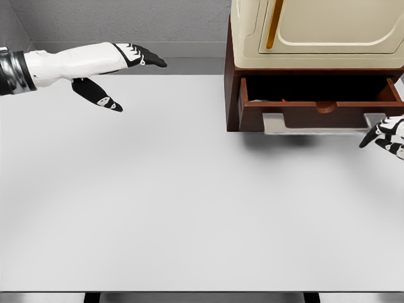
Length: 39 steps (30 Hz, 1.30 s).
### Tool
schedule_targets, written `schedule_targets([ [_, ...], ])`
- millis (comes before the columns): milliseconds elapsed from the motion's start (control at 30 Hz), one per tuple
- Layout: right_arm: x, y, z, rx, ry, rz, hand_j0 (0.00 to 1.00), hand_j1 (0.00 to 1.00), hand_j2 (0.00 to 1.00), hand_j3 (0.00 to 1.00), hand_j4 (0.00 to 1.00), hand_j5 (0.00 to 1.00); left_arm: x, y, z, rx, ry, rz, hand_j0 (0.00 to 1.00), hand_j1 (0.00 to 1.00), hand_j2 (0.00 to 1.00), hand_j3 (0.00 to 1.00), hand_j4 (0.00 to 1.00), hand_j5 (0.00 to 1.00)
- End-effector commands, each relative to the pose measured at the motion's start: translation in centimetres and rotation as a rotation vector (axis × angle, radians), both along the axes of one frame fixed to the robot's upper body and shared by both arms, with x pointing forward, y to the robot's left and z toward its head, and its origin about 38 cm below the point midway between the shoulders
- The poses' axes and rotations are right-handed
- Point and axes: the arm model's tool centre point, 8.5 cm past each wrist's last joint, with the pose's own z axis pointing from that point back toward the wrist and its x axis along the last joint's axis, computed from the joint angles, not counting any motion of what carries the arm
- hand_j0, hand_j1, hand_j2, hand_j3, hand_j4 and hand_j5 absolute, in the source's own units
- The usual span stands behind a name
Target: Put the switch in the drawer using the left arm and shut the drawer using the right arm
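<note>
No readable text anywhere.
Checked cream cabinet [315,31], brown drawer [319,104], white bench [189,202]: all plain surfaces, no labels, brands, numbers or signs. Dark markings on left hand [123,63] and right hand [386,134] are not legible as characters.

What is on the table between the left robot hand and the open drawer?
Nothing: in the head view, only bare white table lies between the left robot hand and the open drawer.
</note>
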Motion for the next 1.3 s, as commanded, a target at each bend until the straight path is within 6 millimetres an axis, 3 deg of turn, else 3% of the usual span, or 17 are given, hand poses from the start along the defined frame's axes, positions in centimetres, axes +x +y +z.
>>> schedule_targets([
  [0,-0.1,0.2,-0.8,-0.069,0.015,0.019,0.47,0.47,0.47,0.47,0.47,0.47,0.1,0.1,0.0,-0.007,0.004,0.005,1.0,1.0,1.0,1.0,1.0,1.0],
  [633,2.1,0.4,-2.2,-0.03,-0.012,-0.033,0.47,0.47,0.47,0.47,0.47,0.47,0.1,0.2,0.0,-0.006,0.005,0.008,1.0,1.0,1.0,1.0,1.0,1.0],
  [1267,4.2,1.0,-1.9,-0.023,-0.03,-0.032,0.47,0.47,0.47,0.47,0.47,0.47,0.3,0.5,0.0,-0.007,0.008,0.017,1.0,1.0,1.0,1.0,1.0,1.0],
])
